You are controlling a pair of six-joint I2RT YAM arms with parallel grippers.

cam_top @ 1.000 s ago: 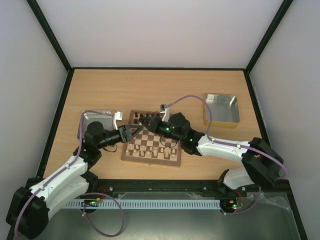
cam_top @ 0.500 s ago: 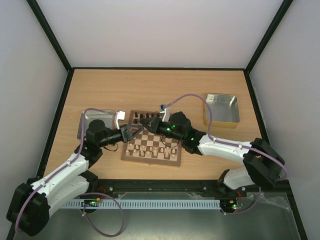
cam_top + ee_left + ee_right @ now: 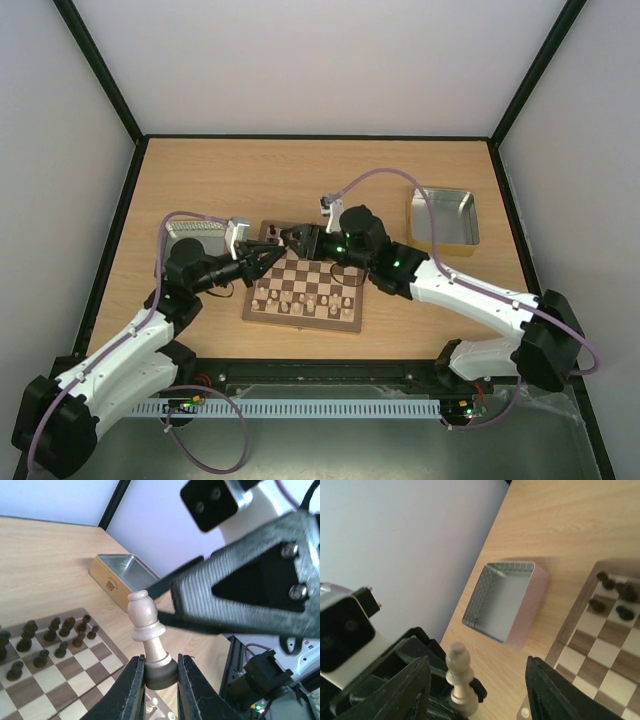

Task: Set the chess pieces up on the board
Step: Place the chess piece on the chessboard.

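The board [image 3: 305,292] lies at the table's centre, with cream chess pieces [image 3: 312,300] on its near rows and dark ones [image 3: 272,236] along the far edge. Both grippers meet above its far left corner. My left gripper [image 3: 270,256] is shut on the dark base of one upright cream chess piece [image 3: 145,620], its fingers [image 3: 131,682] pressing on both sides. My right gripper [image 3: 287,238] is open. Its fingers [image 3: 415,685] stand wide on either side of that same piece [image 3: 459,672] without touching it. The right gripper's finger [image 3: 250,580] looms just behind the piece in the left wrist view.
A shiny metal tray [image 3: 445,222] sits at the right of the table. Another tray [image 3: 188,232] lies left of the board, partly under the left arm. Dark chessmen [image 3: 60,627] stand on the board's far rows below the grippers.
The left gripper has closed on the cream piece's base. The right gripper has opened and let go of it, and the right arm has lifted back a little.
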